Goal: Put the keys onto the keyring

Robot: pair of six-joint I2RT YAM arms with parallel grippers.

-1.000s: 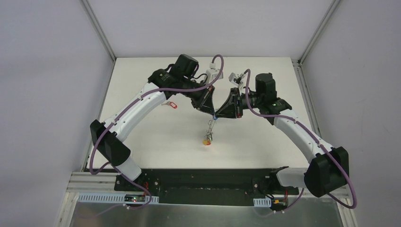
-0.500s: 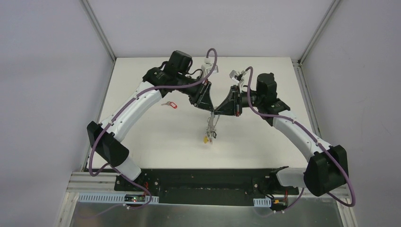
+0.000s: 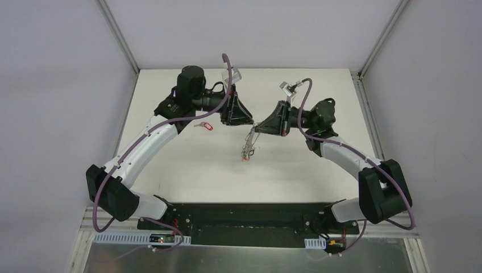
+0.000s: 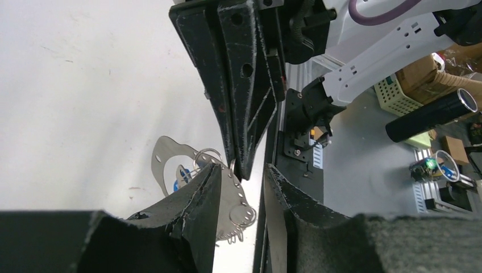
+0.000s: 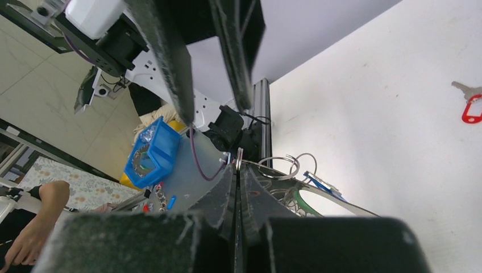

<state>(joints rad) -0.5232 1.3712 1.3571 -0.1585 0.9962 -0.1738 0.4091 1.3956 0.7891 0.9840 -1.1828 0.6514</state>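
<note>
My right gripper (image 3: 257, 129) is shut on the keyring (image 3: 248, 148), a thin grey metal loop that hangs below it well above the table. In the right wrist view the shut fingertips (image 5: 239, 166) pinch a small ring of the keyring (image 5: 284, 165); a blue-tagged key (image 5: 318, 181) hangs on it. My left gripper (image 3: 248, 120) is open and empty, up and left of the right one. In the left wrist view its gap (image 4: 243, 173) faces the keyring (image 4: 165, 151). A red-tagged key (image 3: 204, 125) lies on the table to the left, and it also shows in the right wrist view (image 5: 470, 108).
The white table (image 3: 187, 165) has metal frame rails along its left and right edges (image 3: 364, 96). The black arm base plate (image 3: 250, 219) runs along the near edge.
My left gripper has drawn back up and to the left, away from the right gripper, and stands open. The right gripper keeps the keyring, which has shifted slightly up and left.
</note>
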